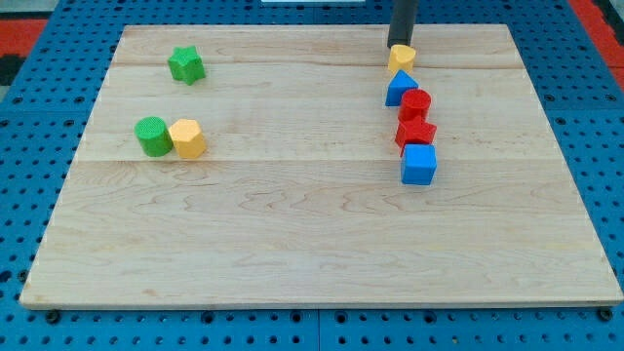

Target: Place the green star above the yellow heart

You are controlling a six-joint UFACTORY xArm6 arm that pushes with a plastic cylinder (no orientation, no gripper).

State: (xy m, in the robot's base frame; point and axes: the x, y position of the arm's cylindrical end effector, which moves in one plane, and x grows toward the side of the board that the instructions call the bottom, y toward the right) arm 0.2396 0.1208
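The green star (pixel 185 64) lies near the view's top left of the wooden board (pixel 292 224). The yellow heart (pixel 401 58) lies near the view's top right, at the head of a column of blocks. My tip (pixel 399 46) is right at the heart's upper edge and seems to touch it. The star is far to the view's left of the heart and of my tip.
Below the heart runs a column: a blue triangular block (pixel 400 88), a red cylinder (pixel 415 103), a red star-like block (pixel 415 132), a blue cube (pixel 419 164). At the view's left, a green cylinder (pixel 151 136) touches a yellow hexagonal block (pixel 187 138).
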